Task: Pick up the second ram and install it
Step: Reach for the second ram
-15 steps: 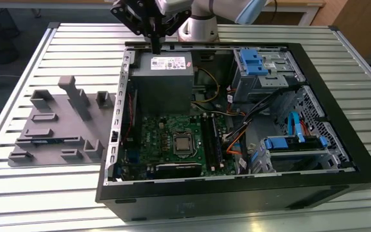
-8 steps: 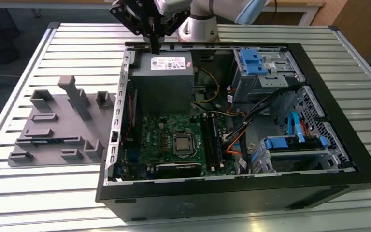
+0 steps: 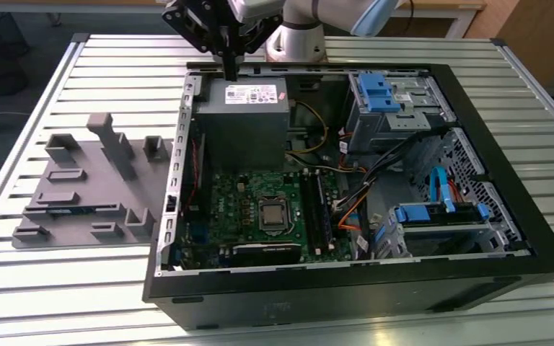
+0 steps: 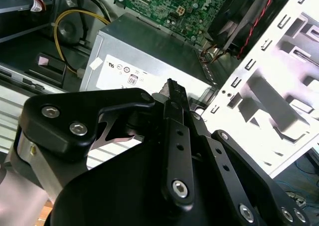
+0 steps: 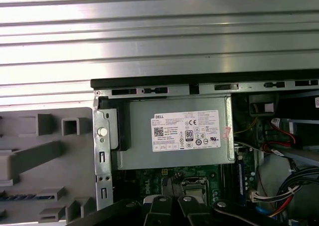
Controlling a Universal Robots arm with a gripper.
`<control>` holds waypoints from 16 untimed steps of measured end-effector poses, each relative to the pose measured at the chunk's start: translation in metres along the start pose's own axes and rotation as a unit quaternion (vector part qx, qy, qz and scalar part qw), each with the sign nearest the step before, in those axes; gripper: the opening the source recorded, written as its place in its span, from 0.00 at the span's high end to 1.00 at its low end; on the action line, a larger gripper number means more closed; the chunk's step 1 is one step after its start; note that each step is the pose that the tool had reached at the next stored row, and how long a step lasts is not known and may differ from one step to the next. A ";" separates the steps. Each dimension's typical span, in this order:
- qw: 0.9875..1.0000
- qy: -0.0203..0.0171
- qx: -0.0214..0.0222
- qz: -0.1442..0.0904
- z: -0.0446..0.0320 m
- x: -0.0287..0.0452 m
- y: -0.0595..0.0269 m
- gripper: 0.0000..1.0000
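The second ram [image 3: 69, 210] is a thin blue stick standing on its long edge in a slot of the grey tray [image 3: 84, 180], on the table at the exterior view's left of the open PC case. A stretch of its blue edge [image 5: 15, 197] also appears in the first wrist view. My gripper [image 3: 229, 71] hangs above the far edge of the case, over the grey power supply [image 3: 243, 108], well away from the ram. Its black fingers [image 4: 172, 89] are pressed together with nothing between them.
The green motherboard [image 3: 257, 209] with long black slots [image 3: 317, 216] lies in the case [image 3: 354, 288] below the power supply. Blue drive bays [image 3: 383, 94] and loose cables [image 3: 374, 173] fill the exterior view's right side. Upright blocks [image 3: 113, 144] stand on the tray.
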State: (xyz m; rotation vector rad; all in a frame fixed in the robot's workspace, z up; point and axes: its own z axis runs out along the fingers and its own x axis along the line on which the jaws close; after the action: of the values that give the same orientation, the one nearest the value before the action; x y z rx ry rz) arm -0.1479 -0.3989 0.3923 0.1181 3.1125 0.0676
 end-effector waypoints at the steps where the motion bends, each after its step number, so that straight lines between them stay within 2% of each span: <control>1: 1.000 0.000 0.000 0.000 0.0000 0.0002 0.0000 0.89; 3: 1.000 0.000 0.000 0.000 0.0005 0.0073 -0.0006 0.89; 16: 1.000 0.000 0.000 0.000 0.0006 0.0099 -0.0008 0.89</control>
State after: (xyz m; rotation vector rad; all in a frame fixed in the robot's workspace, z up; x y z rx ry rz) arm -0.1578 -0.3989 0.3914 0.1180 3.1125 0.0676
